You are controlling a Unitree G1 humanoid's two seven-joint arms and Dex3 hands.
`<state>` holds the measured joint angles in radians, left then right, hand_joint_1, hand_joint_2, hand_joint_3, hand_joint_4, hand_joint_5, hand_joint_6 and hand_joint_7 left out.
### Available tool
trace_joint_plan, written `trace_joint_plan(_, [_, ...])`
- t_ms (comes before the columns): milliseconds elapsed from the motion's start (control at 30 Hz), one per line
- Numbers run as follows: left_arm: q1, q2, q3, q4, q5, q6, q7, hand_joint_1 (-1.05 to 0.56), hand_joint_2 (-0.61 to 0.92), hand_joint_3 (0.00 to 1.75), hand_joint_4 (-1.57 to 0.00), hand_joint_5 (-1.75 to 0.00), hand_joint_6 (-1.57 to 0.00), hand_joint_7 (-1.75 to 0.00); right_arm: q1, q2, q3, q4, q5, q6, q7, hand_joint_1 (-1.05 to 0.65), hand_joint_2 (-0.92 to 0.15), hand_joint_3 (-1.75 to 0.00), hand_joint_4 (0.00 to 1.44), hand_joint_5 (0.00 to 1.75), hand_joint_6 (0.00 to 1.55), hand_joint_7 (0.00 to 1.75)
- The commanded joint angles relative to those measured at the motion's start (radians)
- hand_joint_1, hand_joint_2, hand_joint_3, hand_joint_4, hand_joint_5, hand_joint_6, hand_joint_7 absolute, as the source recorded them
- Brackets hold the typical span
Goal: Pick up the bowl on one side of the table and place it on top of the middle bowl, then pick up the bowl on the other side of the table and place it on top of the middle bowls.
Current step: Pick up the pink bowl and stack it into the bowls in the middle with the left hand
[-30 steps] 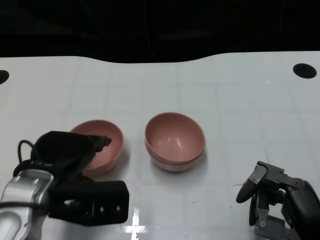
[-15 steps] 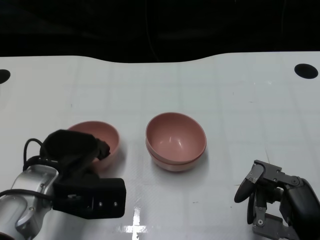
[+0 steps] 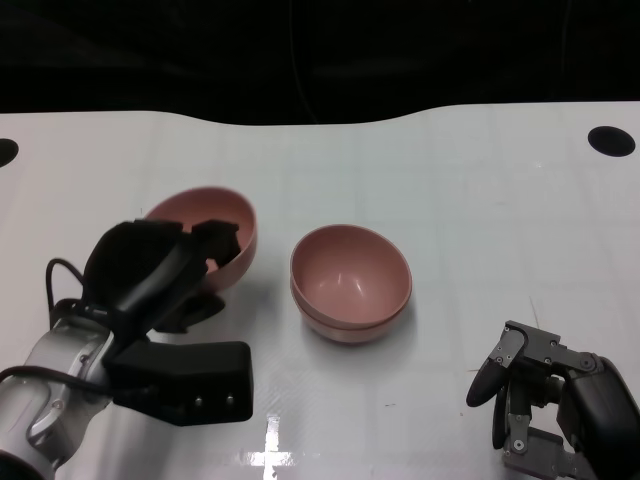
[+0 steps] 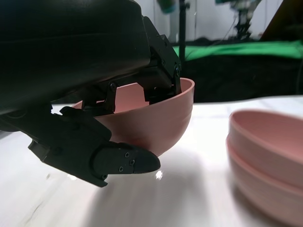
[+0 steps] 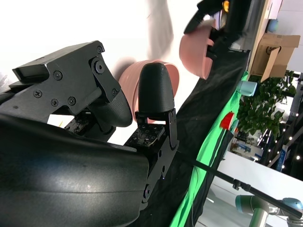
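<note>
My left hand (image 3: 165, 270) grips a pink bowl (image 3: 212, 232) by its near rim, with fingers inside and the thumb under it. The bowl is lifted off the white table (image 3: 480, 220) and tilted. In the left wrist view the held bowl (image 4: 156, 116) hangs above the table beside the stacked bowls (image 4: 267, 153). Two pink bowls (image 3: 350, 282), one nested in the other, sit at the table's middle, to the right of the held bowl. My right hand (image 3: 545, 400) rests at the lower right, holding nothing, fingers curled; it fills the right wrist view (image 5: 118, 109).
Black holes mark the table at the far right (image 3: 609, 141) and far left (image 3: 5, 152). Beyond the table's far edge all is dark. A green cloth (image 5: 199, 179) and a stand show in the right wrist view.
My left hand has closed on the left bowl, raised it off the table and tipped it. The right hand has barely moved.
</note>
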<state>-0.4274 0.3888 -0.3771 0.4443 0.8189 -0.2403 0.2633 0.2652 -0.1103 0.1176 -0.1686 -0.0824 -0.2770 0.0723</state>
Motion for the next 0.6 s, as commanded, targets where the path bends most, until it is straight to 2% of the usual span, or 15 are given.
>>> trace_joint_plan(33, [-0.045,0.007,0.013,-0.033,0.008,-0.008,0.046,-0.18,0.61,0.76,-0.82,-1.75,-0.7,-1.49,-0.005,-0.005,-0.01,0.005,-0.007,-0.025,0.0,-0.04,-0.34,-1.52,0.91,1.75,0.81,1.49])
trace_joint_plan(133, [-0.08,-0.009,0.004,-0.029,0.001,-0.043,0.076,-0.21,0.61,0.81,-0.84,-1.75,-0.74,-1.42,-0.008,-0.004,-0.01,0.015,-0.009,-0.032,0.001,-0.03,-0.33,-1.52,0.91,1.75,0.8,1.49])
trace_joint_plan(367, [-0.167,-0.063,-0.036,0.017,-0.027,-0.151,0.046,-0.21,0.57,0.88,-0.8,-1.73,-0.77,-1.35,-0.002,-0.001,-0.008,0.013,0.005,-0.012,0.016,-0.04,-0.32,-1.54,0.9,1.75,0.81,1.49])
trace_joint_plan(467, [-0.198,-0.082,-0.063,0.054,-0.023,-0.198,0.049,-0.23,0.61,0.83,-0.8,-1.72,-0.8,-1.28,0.002,0.002,-0.008,0.004,0.004,0.006,0.017,-0.04,-0.33,-1.54,0.91,1.75,0.81,1.49])
trace_joint_plan(600, [-0.241,-0.112,-0.104,0.118,-0.009,-0.25,0.062,-0.23,0.64,0.75,-0.83,-1.7,-0.82,-1.4,0.002,0.005,-0.009,0.002,0.007,0.008,0.019,-0.03,-0.33,-1.54,0.91,1.75,0.82,1.48])
